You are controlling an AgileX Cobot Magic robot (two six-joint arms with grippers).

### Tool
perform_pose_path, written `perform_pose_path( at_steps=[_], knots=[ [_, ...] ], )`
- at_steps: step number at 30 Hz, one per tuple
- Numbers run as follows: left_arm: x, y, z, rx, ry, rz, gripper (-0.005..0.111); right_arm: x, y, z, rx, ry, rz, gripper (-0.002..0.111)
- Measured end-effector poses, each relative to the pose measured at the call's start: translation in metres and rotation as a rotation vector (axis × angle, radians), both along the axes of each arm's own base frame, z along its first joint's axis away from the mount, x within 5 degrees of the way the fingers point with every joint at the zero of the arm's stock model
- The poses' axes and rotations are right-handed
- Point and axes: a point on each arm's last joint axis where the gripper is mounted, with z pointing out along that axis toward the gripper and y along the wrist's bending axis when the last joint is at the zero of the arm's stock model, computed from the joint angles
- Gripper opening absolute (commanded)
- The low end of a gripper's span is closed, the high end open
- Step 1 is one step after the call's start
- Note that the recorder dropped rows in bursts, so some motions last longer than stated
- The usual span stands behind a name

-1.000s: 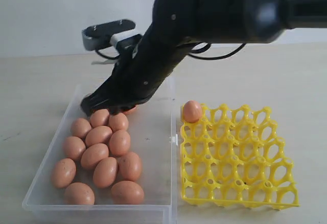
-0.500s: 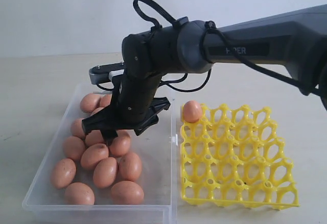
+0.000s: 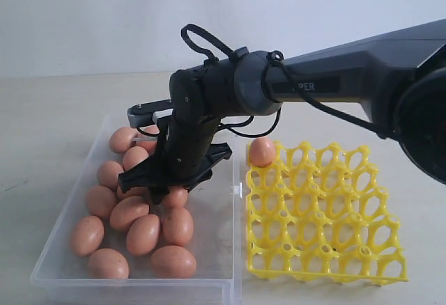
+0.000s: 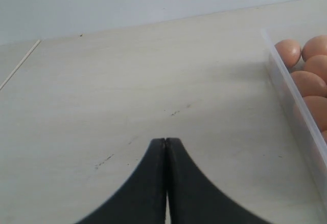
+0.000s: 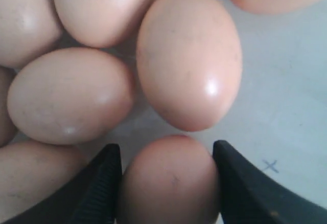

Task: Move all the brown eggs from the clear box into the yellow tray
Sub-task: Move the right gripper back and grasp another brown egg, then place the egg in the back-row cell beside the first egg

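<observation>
The clear box [image 3: 212, 246] on the left holds several brown eggs [image 3: 143, 234] in a cluster. One brown egg [image 3: 262, 152] sits in the far left corner cup of the yellow tray [image 3: 327, 228]. My right gripper [image 3: 166, 191] reaches across, down into the box among the eggs. In the right wrist view its fingers [image 5: 104, 183] press both sides of one egg [image 5: 168, 183], which still lies low by its neighbours [image 5: 189, 55]. My left gripper [image 4: 165, 141] is shut on nothing above bare table, beside the box wall [image 4: 291, 91].
The right arm [image 3: 334, 82] stretches from the right over the tray's far side. The box and tray stand side by side, almost touching. Pale wooden table [image 4: 127, 81] lies left of the box, and a plain wall stands behind.
The right gripper has swung round and dropped from the box's far end into the egg cluster. Its fingers now flank and touch one egg. The eggs at the far end show again.
</observation>
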Motion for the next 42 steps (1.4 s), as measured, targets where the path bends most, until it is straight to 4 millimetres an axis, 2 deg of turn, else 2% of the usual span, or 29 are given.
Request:
perform_pose_path(
  at_steps=[4,8,15,20,25,32,37,42],
  knots=[
    [0.0,0.0,0.0,0.0,0.0,0.0,0.0,0.0,0.0,0.007,0.01,-0.01,0.005,0.0],
    [0.0,0.0,0.0,0.0,0.0,0.0,0.0,0.0,-0.006,0.028,0.04,-0.128,0.025,0.0],
    [0.0,0.0,0.0,0.0,0.0,0.0,0.0,-0.023,-0.036,0.072,0.236,-0.467,0.048,0.0],
    [0.0,0.0,0.0,0.0,0.0,0.0,0.0,-0.037,-0.071,0.091,0.348,-0.63,0.009,0.0],
    [0.0,0.0,0.0,0.0,0.0,0.0,0.0,-0.042,-0.112,0.093,0.298,-0.709,0.02,0.0],
    [0.0,0.0,0.0,0.0,0.0,0.0,0.0,-0.044,-0.164,0.075,0.198,-0.69,-0.053,0.0],
    [0.0,0.0,0.0,0.0,0.0,0.0,0.0,-0.036,-0.188,0.068,0.167,-0.679,-0.131,0.0],
    [0.0,0.0,0.0,0.0,0.0,0.0,0.0,-0.026,-0.203,0.055,0.142,-0.653,-0.2,0.0]
  ],
)
